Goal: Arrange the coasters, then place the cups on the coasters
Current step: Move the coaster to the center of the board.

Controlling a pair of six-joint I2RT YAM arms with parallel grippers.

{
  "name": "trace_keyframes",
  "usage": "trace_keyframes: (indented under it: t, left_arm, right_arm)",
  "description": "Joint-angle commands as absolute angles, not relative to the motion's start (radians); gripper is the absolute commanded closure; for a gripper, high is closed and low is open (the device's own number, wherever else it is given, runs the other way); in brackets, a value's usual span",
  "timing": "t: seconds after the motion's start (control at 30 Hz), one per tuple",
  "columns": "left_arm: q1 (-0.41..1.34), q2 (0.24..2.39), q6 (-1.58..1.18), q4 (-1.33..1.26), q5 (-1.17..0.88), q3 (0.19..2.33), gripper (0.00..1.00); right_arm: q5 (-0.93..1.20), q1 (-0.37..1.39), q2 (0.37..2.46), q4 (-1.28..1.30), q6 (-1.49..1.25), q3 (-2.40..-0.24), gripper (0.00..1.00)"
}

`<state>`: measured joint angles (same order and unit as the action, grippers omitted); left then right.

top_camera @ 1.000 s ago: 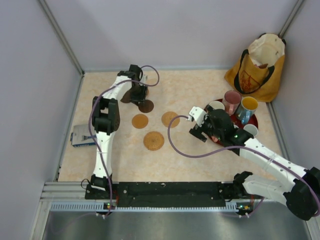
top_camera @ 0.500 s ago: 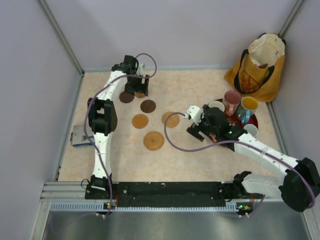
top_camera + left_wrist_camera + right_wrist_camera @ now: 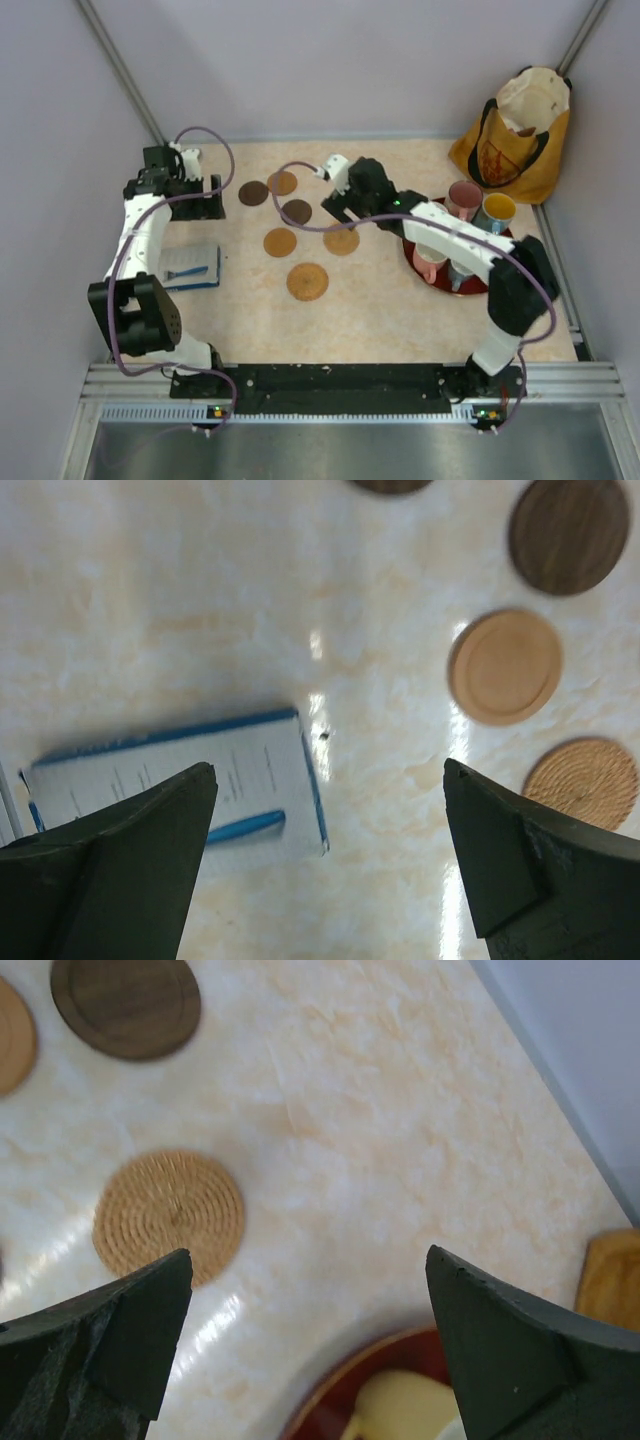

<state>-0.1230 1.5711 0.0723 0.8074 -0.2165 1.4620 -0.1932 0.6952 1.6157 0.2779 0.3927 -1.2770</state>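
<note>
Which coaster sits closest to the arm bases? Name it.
The woven tan coaster, alone at the front of the group; all the others lie farther back on the table.

Six coasters (image 3: pixel 296 211) lie flat on bench (image 3: pixel 380 310), loose cluster left of centre: two dark brown, two smooth tan, two woven tan, all bare. Cups upright on red tray (image 3: pixel 345 1370) at right; pink cup (image 3: pixel 464 200), blue cup (image 3: pixel 497 210) with yellow inside, others partly hidden
</note>
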Motion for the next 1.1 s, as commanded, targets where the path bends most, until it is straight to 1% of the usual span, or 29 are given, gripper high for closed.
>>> trace_keyframes:
  t: [0.0, 0.1, 0.23, 0.33, 0.47, 0.7, 0.93, 1.07]
  left_arm:
    - [-0.166, 1.43, 0.178, 0.732, -0.204, 1.243, 0.01]
    - [-0.187, 1.318, 0.205, 0.683, -0.198, 1.123, 0.01]
    - [-0.198, 1.206, 0.221, 0.62, -0.213, 1.022, 0.01]
    - [-0.201, 1.157, 0.221, 0.588, -0.222, 0.968, 0.01]
    - [-0.215, 1.144, 0.213, 0.583, -0.209, 0.945, 0.01]
    - [-0.25, 1.137, 0.212, 0.569, -0.267, 0.934, 0.01]
    - [-0.268, 1.149, 0.213, 0.568, -0.324, 0.928, 0.01]
    - [-0.275, 1.151, 0.213, 0.566, -0.342, 0.927, 0.01]
  right_arm:
    - [-0.252, 0.744, 1.84, 0.314, 0.286, -1.536, 0.01]
    - [-0.249, 0.753, 2.001, 0.392, 0.216, -1.751, 0.01]
    - [-0.276, 0.762, 2.192, 0.414, 0.16, -1.983, 0.01]
    - [-0.299, 0.768, 2.311, 0.431, 0.146, -2.104, 0.01]
    - [-0.327, 0.779, 2.422, 0.436, 0.149, -2.203, 0.01]
    - [-0.406, 0.782, 2.511, 0.433, 0.205, -2.244, 0.01]
    - [-0.466, 0.759, 2.526, 0.433, 0.253, -2.2, 0.01]
    - [-0.476, 0.73, 2.504, 0.431, 0.261, -2.129, 0.01]
